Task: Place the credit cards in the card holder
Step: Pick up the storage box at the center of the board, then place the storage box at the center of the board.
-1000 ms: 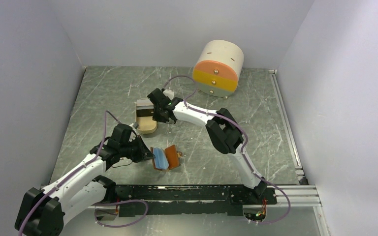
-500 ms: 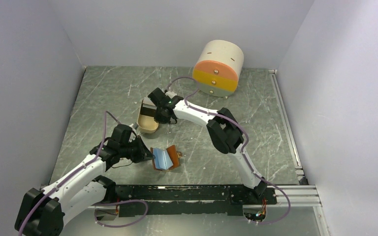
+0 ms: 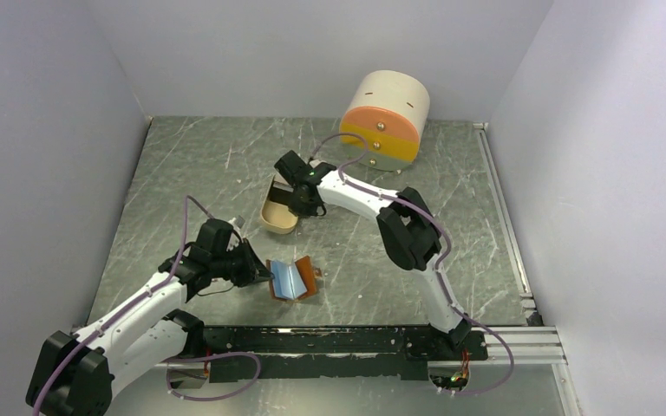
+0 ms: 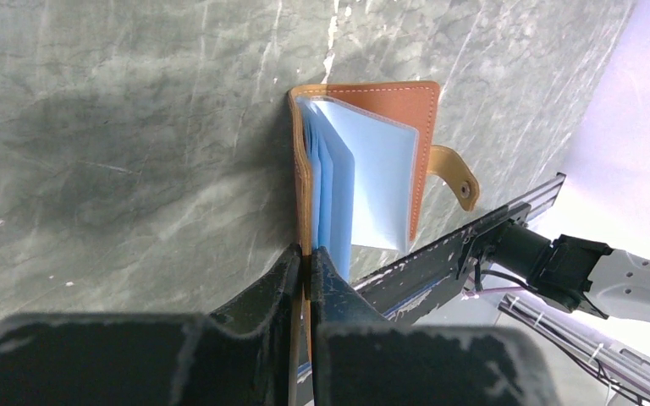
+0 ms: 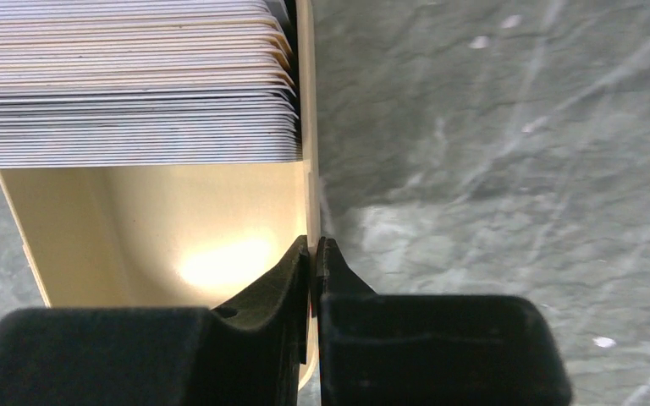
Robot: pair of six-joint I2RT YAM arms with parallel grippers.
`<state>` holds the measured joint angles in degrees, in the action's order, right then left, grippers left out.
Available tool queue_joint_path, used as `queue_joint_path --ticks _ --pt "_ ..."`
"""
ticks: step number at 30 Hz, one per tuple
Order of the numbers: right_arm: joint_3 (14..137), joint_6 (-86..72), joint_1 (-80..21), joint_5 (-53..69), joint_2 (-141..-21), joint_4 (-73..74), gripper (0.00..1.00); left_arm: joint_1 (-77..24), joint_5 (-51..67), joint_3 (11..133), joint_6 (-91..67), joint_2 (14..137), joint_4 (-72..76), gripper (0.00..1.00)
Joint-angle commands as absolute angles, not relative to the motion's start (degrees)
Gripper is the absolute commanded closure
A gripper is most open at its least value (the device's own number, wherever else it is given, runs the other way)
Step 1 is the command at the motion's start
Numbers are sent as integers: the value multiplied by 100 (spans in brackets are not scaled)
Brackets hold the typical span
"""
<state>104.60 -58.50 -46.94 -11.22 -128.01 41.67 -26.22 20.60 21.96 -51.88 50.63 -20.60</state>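
Note:
The tan card holder (image 3: 293,279) stands open on the table, its clear bluish pockets (image 4: 372,186) fanned out. My left gripper (image 3: 264,276) (image 4: 307,254) is shut on its left leather cover. A stack of silvery-grey credit cards (image 5: 135,93) lies in the far end of a beige oval tray (image 3: 276,218). My right gripper (image 3: 295,204) (image 5: 313,247) is shut on that tray's thin right wall (image 5: 307,127). From above, the right gripper hides part of the cards.
A round cream-and-orange drawer box (image 3: 382,119) stands at the back right. Grey walls close the table on three sides, and a black rail (image 3: 338,342) runs along the near edge. The holder's snap tab (image 4: 457,176) points to the right.
My right gripper has shut on the tray's wall and swung the tray to the right and at an angle. The left gripper and the card holder have stayed put.

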Motion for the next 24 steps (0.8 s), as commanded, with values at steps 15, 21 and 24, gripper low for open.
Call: queue_joint_path --ticks 15,21,24 --pt "8822 -6320 -4218 -2484 -11594 4887 96 -2653 3071 2244 -5065 6086 -514 91" --pt "8736 -6234 -4166 -2363 -11526 4780 87 -2654 3039 2319 -4912 6339 -376 91" --pt "8782 -6166 -4157 -2303 -11476 4779 82 -2654 3022 2398 -4809 6524 -330 91"
